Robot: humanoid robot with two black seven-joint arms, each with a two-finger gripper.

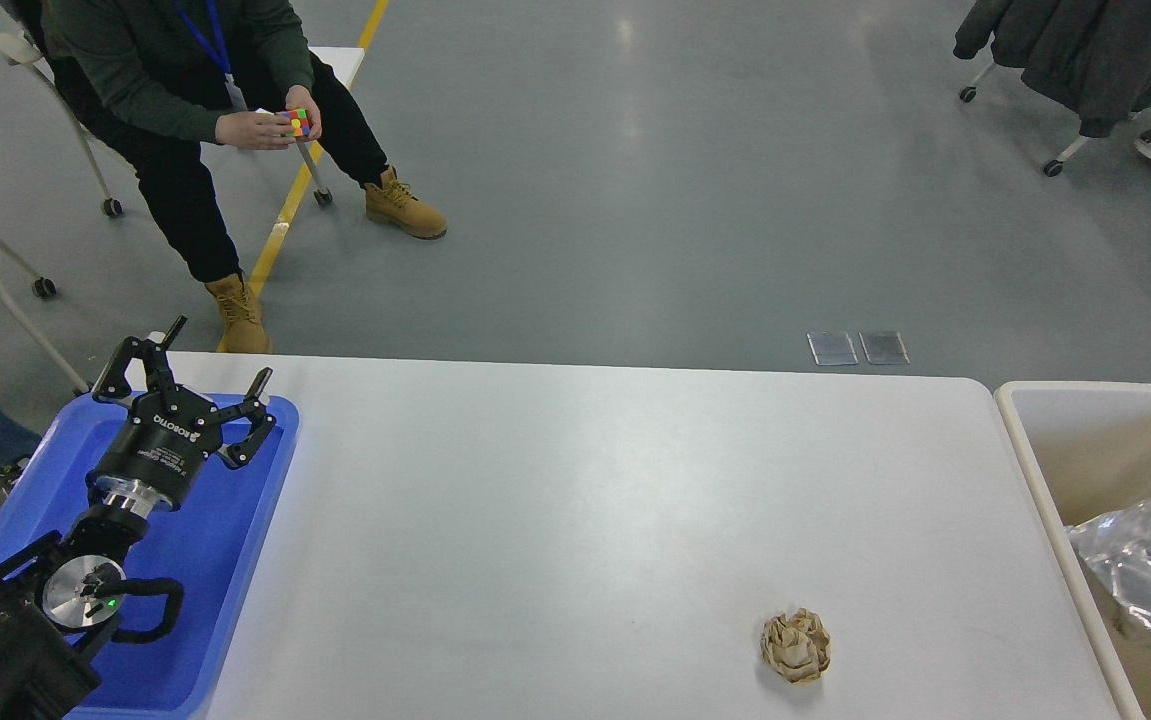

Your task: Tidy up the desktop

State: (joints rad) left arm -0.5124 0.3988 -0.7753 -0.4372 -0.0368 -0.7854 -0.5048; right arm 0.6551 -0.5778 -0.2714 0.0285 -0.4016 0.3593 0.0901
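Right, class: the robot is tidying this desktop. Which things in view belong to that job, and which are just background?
Job: desktop, crumpled brown paper ball, beige bin, blue tray, open left tool.
Background: seated person, Rubik's cube, wheeled chairs.

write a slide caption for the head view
Open left gripper over blue tray; crumpled paper on desktop.

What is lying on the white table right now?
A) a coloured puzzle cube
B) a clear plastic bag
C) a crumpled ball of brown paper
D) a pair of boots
C: the crumpled brown paper ball sits alone on the white desktop, near its front right.
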